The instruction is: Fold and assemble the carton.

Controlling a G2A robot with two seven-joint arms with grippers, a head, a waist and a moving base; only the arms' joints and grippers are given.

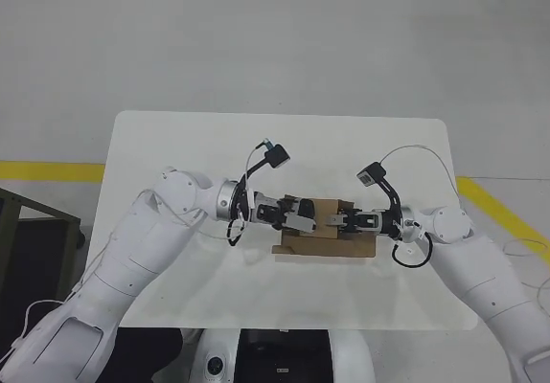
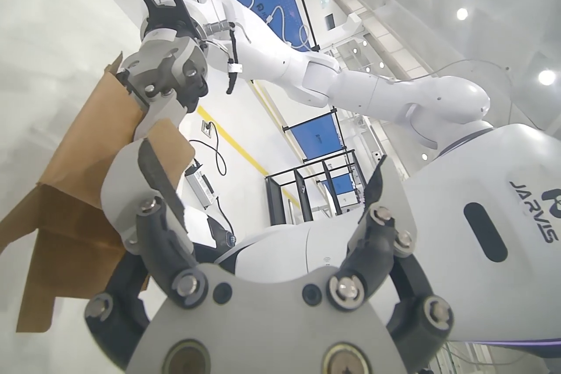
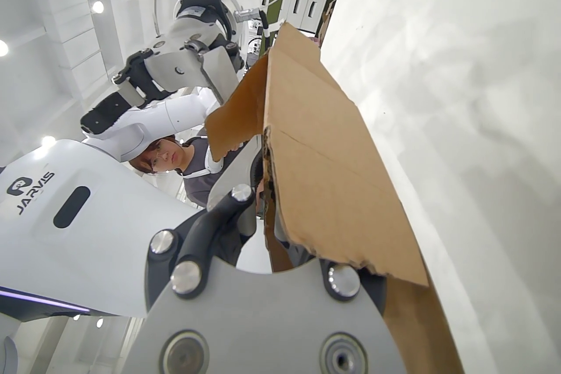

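Brown carton (image 1: pixel 323 247) sits midway along the tabletop (image 1: pixel 208 144), nearer its front edge. The right gripper (image 2: pixel 147 108) clamps it. The left gripper (image 2: pixel 263 174) gapes wide, one finger against a flap (image 2: pixel 168 145) that could slip free and spring back.

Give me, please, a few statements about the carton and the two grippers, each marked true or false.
1. The carton lies on a white table. True.
2. The left gripper is shut. False: its fingers are spread wide, one beside a carton flap.
3. The left gripper and the right gripper are both at the carton. True.
4. The carton is blue. False: it is brown.
5. The carton is a closed box. False: its flaps stand open.
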